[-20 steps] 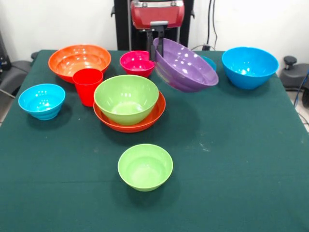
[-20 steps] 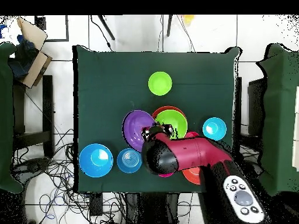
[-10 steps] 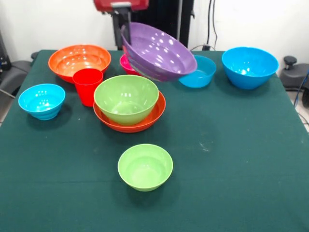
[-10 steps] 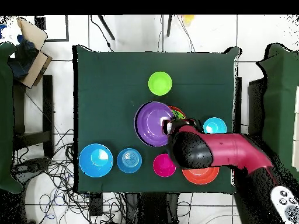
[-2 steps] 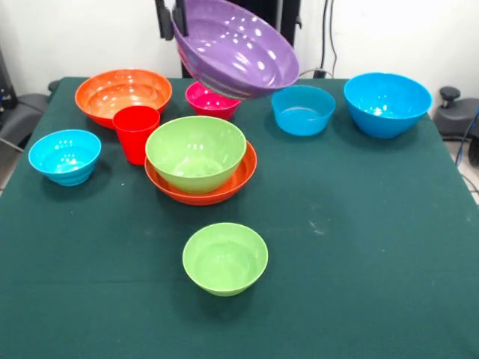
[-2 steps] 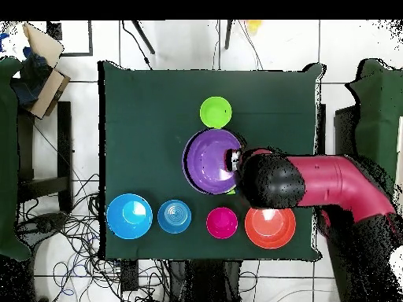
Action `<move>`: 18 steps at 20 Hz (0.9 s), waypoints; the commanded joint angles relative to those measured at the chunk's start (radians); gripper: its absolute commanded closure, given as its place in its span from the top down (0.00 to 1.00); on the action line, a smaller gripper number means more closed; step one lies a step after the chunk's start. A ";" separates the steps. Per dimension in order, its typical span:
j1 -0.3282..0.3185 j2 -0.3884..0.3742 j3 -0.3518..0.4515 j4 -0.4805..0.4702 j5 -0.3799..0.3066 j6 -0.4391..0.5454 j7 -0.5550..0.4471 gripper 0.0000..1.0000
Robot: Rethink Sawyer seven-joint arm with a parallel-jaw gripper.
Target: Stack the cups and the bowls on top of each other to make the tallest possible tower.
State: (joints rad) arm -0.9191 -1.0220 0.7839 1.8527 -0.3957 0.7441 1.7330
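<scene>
High over the table hangs a wide purple bowl, tilted, with my gripper shut on its left rim. From above, the purple bowl covers most of the tower, and the gripper sits at its right rim. The tower is a green bowl nested in a wide orange bowl. Beside it stand the red cup and a magenta bowl. A second orange bowl, a small green bowl and three blue bowls rest singly on the cloth.
The table has a dark green cloth. My red arm reaches in from the right of the overhead view and hides the red cup and one blue bowl there. A cardboard box lies off the table.
The gripper has lifted the purple bowl higher and carried it left in the front view, to above the tower. The middle blue bowl behind it now shows fully.
</scene>
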 commanded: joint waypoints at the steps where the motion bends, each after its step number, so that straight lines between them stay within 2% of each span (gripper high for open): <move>1: 0.065 0.048 0.091 -0.162 -0.056 0.112 -0.274 1.00; 4: 0.071 0.045 0.095 -0.136 -0.075 0.044 -0.230 1.00; 15: 0.185 0.019 0.032 -0.106 -0.130 -0.007 -0.074 1.00; 18: 0.232 0.003 -0.006 -0.076 -0.151 -0.044 0.015 1.00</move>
State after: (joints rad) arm -0.7579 -1.0263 0.8236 1.7365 -0.4551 0.7471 1.7326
